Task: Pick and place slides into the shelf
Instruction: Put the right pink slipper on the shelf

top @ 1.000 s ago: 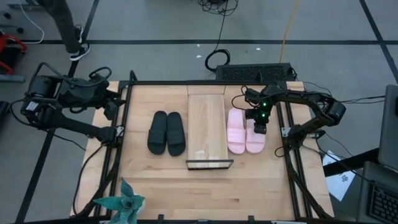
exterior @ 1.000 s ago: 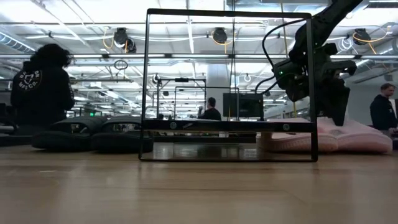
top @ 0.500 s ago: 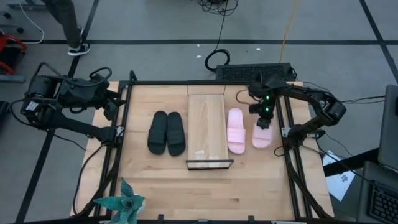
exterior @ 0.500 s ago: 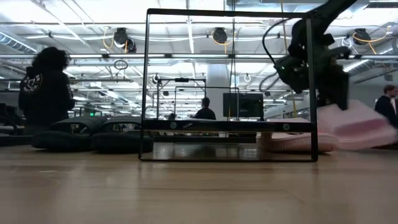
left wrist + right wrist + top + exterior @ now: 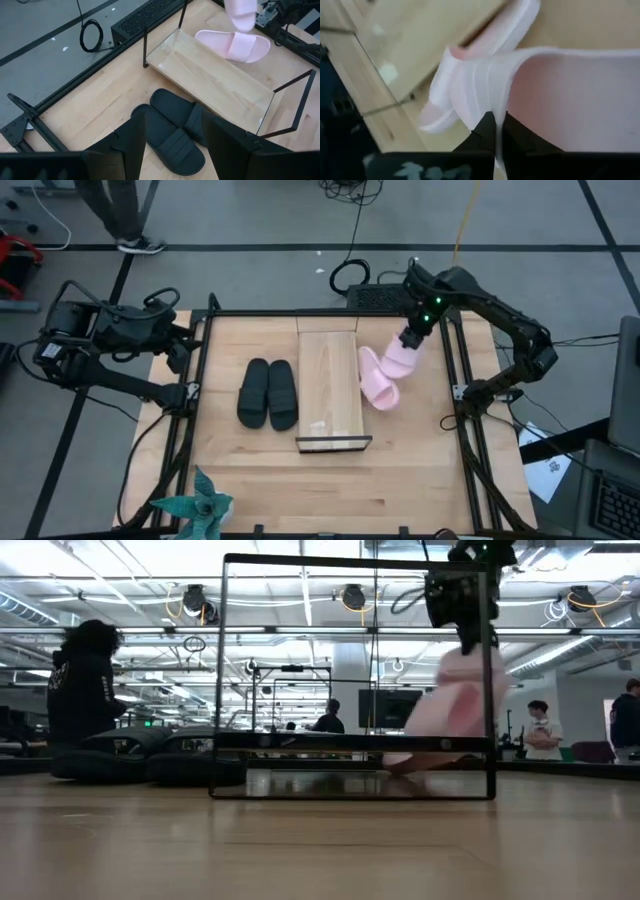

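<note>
Behind the table we see a wide workshop hall with ceiling lights, a person in a dark hooded top (image 5: 85,685) at the far left of the low view and other people farther back. On the wooden tabletop (image 5: 250,470) we find the shelf (image 5: 331,385) lying near the middle, a narrow light-wood rack with a dark frame edge. Left of it we see the black pair of slides (image 5: 268,393) lying flat side by side, just beside the rack but apart from it. To the shelf's right, we see one pink slide (image 5: 378,381) resting at an angle on the wood, its far end close to the rack's edge. We see the right gripper (image 5: 410,338) raised above the table's far right part, clenched on the strap of the other pink slide (image 5: 400,358), which hangs tilted below it off the surface; in the right wrist view its two dark fingertips (image 5: 490,125) are pinched together on the pale strap. In the low view that lifted slide shows high, behind the rack's right post. We find the left gripper (image 5: 185,345) parked off the table's left edge with its fingers spread and nothing between them; its wrist camera looks over the black pair and the rack. At the near left edge of the table we see a teal pinwheel-like object (image 5: 195,505).
</note>
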You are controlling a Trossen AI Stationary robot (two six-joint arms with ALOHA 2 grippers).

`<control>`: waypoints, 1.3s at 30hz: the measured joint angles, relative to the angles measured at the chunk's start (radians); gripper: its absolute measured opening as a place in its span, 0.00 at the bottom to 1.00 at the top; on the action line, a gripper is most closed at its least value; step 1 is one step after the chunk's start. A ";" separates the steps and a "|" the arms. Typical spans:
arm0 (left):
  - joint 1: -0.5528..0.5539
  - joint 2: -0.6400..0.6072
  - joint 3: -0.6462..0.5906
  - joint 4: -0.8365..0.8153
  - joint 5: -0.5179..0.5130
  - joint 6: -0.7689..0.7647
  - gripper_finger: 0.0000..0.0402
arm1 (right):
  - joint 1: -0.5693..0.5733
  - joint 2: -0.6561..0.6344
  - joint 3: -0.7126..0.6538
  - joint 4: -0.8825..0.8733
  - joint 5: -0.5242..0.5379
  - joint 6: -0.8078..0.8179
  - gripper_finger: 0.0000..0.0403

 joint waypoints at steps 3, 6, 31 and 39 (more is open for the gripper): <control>0.000 0.000 0.000 0.000 0.000 0.014 0.48 | 0.000 0.000 0.041 -0.005 0.003 0.006 0.00; 0.000 0.000 0.000 0.000 0.001 0.016 0.48 | 0.000 0.000 0.055 -0.074 0.055 -0.006 0.00; 0.000 0.000 0.000 0.000 0.008 -0.048 0.48 | 0.361 0.000 0.055 0.504 -0.042 0.829 0.00; 0.000 0.000 0.000 0.000 0.009 -0.073 0.48 | 0.562 0.000 -0.020 0.894 0.167 1.274 0.00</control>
